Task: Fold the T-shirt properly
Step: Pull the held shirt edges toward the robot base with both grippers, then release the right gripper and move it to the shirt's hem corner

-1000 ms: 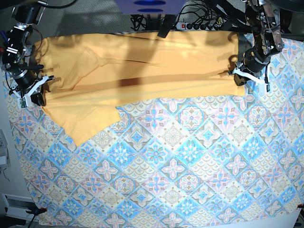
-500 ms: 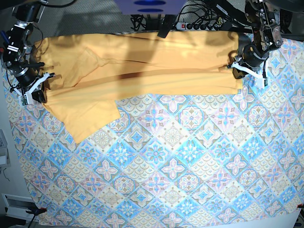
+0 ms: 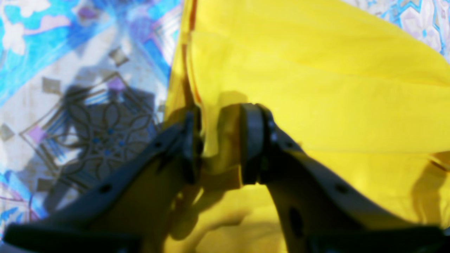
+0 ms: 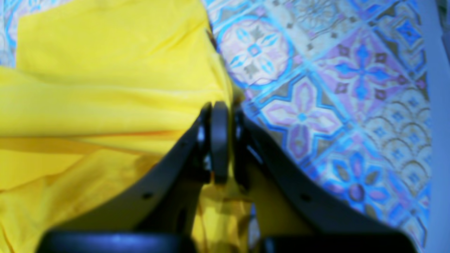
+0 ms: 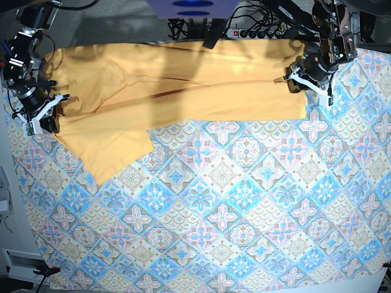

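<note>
T-shirt (image 5: 177, 91) lying flat along the far edge of the counter, stretched from 9 o'clock to 3 o'clock in the base view, yellow-orange, folded lengthwise, with one sleeve hanging down toward 7 o'clock over the tablecloth (image 5: 232, 213). Far edge of the shirt partly in shadow, so hard to tell where cloth ends and the dark floor begins. Neckline trim and tag not to be made out. No readable writing anywhere; only two blue ovals on a purple plate (image 5: 192, 7) at 12 o'clock, cut off by the frame. A power strip (image 5: 256, 33) with cables behind the shirt, half hidden.

Left claw (image 5: 307, 84) at 2 o'clock in the base view, at the end of the shirt, arm coming down from the upper corner. In the left wrist view (image 3: 219, 144) jaws standing apart with a clear gap, a fold of yellow cloth still between them, touching the left jaw; cannot tell if the other jaw touches it. Picture blurred, lower part of the claw in dark shadow.

Right claw (image 5: 41, 115) at 9 o'clock in the base view, at the other end of the shirt. In the right wrist view (image 4: 220, 140) jaws pressed together, clenched on the edge of the shirt, cloth hanging below them.
</note>
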Motion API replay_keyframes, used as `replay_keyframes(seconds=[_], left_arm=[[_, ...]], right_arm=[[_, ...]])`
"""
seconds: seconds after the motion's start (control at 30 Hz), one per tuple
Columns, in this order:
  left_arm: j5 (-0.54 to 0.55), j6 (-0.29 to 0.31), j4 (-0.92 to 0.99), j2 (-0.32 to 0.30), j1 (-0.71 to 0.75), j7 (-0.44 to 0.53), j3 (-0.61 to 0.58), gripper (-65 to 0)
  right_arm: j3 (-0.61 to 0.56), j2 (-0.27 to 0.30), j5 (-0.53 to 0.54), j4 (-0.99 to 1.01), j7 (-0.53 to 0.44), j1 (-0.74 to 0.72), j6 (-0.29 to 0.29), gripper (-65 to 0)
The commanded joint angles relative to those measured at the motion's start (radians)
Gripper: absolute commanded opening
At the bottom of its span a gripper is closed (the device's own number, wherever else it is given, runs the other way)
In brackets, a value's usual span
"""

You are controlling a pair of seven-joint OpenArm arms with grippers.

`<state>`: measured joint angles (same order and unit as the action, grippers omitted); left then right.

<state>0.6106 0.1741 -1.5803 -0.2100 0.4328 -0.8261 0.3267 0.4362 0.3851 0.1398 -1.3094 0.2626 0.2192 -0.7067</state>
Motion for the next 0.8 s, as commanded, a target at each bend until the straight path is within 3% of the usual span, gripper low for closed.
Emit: replay_keyframes(seconds=[0.0, 0.17, 0.3, 0.4, 0.47, 0.77], left_arm=[[-0.013, -0.011, -0.012, -0.01, 0.005, 0.004, 0.009, -44.6], [-0.01, -0.011, -0.012, -0.01, -0.001, 0.004, 0.007, -44.6], [-0.007, -0.011, -0.012, -0.01, -0.004, 0.004, 0.001, -44.6], [-0.01, -0.011, -0.012, -0.01, -0.004, 0.006, 0.005, -44.6], [-0.01, -0.011, -0.012, -0.01, -0.004, 0.008, 0.005, -44.6], [-0.01, -0.011, -0.012, -0.01, -0.004, 0.009, 0.005, -44.6]], right_arm=[[0.022, 0.025, 0.013, -0.016, -0.024, -0.004, 0.009, -63.9], [0.063, 0.024, 0.013, -0.011, -0.024, -0.002, 0.009, -61.3], [0.075, 0.024, 0.013, -0.017, -0.024, -0.002, 0.012, -52.4], [0.072, 0.024, 0.013, -0.02, -0.024, -0.004, 0.068, -47.1], [0.072, 0.021, 0.016, -0.02, -0.024, -0.01, 0.075, -44.9], [0.069, -0.033, 0.013, -0.017, -0.024, -0.146, 0.075, -44.3]])
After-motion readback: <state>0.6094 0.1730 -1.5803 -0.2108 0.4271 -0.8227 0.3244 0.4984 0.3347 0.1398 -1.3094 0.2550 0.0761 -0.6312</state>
